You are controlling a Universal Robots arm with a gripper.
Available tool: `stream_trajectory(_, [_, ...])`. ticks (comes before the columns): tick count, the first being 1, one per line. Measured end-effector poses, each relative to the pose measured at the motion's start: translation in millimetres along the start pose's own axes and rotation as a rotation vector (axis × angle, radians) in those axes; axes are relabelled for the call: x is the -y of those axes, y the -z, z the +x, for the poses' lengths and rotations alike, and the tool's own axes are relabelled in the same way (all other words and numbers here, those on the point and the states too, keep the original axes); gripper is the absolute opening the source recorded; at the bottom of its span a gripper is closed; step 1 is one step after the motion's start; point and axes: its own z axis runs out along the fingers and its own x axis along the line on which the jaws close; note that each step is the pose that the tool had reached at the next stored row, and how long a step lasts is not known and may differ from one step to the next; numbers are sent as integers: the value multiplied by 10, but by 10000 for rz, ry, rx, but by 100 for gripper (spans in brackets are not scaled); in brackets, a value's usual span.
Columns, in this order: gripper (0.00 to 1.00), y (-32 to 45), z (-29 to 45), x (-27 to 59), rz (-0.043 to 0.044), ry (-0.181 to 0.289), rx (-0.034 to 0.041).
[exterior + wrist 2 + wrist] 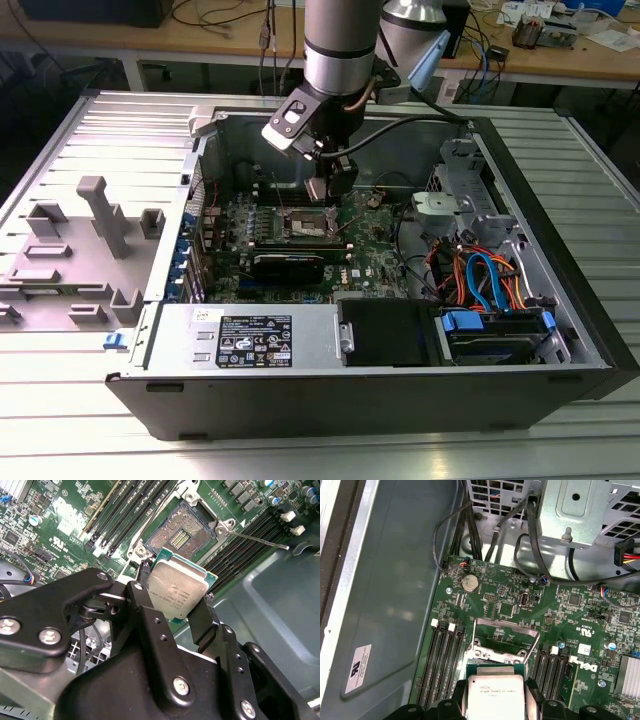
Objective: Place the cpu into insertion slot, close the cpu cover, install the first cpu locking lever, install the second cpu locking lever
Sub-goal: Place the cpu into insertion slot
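My gripper (331, 197) hangs inside the open computer case, just above the motherboard. In the second wrist view its black fingers (141, 591) are shut on the cpu (177, 587), a small square chip with a silver-grey top and green edge, held tilted. The insertion slot (184, 534) lies bare on the green board just beyond the chip, its pin field exposed. In the first wrist view the cpu (495, 694) sits over the near edge of the insertion slot (496, 655), and the cpu cover (506, 626) stands raised behind it. A thin locking lever (260, 539) sticks out free beside the socket.
Black memory slots (125, 510) flank the socket on both sides. A black drive box (385, 330) and blue and orange cables (480, 280) fill the case on the exterior view's right. A grey fixture (95, 230) stands on the table at the exterior view's left.
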Motion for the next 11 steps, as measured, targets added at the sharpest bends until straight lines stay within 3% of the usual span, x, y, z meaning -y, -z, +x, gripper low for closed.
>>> stream_trajectory(11, [55,-1,2,7,-3,-31,0])
